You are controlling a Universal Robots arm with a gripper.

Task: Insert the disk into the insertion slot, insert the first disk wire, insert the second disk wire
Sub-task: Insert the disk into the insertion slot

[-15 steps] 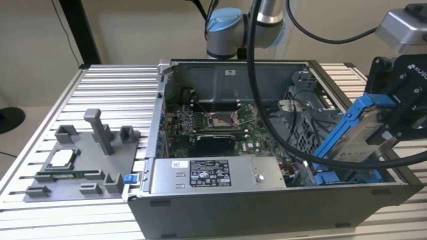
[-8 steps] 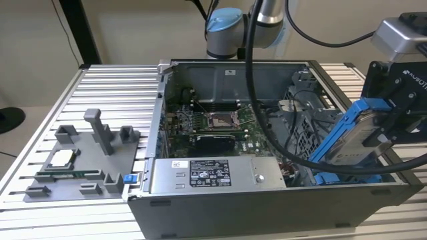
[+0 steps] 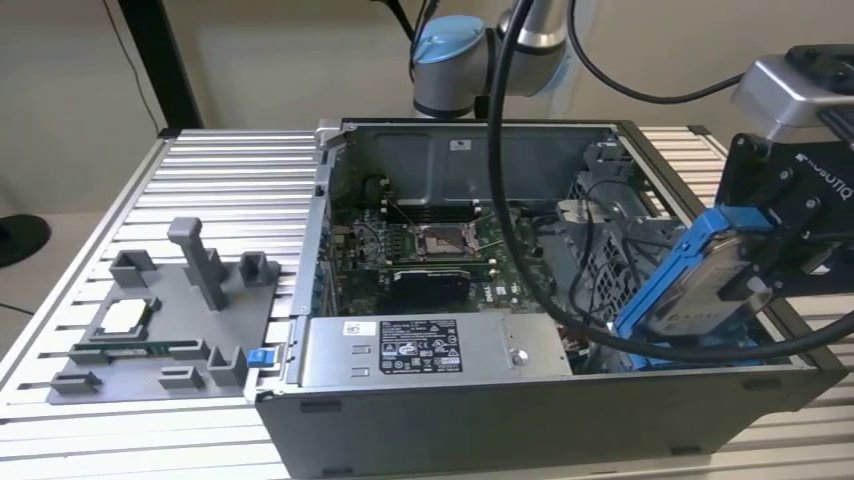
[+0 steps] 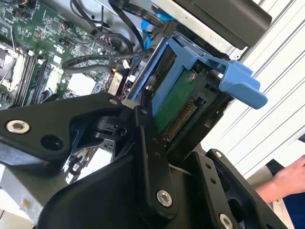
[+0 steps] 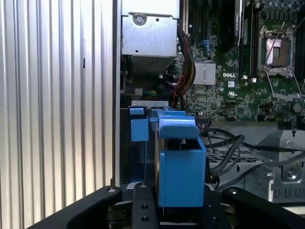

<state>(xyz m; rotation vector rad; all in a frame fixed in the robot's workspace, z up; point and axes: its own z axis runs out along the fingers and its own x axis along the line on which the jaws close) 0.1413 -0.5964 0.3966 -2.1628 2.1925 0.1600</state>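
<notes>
Tool [image 3: 745, 283] is clamping the disk [image 3: 694, 295] between its black fingers [image 4: 147, 143], jaws closed down on the blue carrier's two sides. Disk is hanging on edge and tilted over the open computer case [image 3: 534, 410] at the exterior view's right. Its lower end is dipping past the case rim, near the insertion slot [image 3: 625, 262], not yet seated in it.

In the second wrist view the disk's green circuit board [image 4: 175, 107] is facing the camera, and the blue carrier tab [image 4: 240, 83] is sticking out beyond it. In the first wrist view the carrier's blue end is standing just beside the case wall, with the motherboard [image 5: 238, 81] beyond.

Power-supply box [image 3: 427, 350] is sitting along the case's near edge. Grey fixture tray [image 3: 160, 330] is lying on the slatted desk [image 3: 227, 170] at the exterior view's left, well apart from the tool. Thick black cable [image 3: 497, 150] is running down across the case. A person's hand [image 4: 288, 181] is showing by the desk edge.
</notes>
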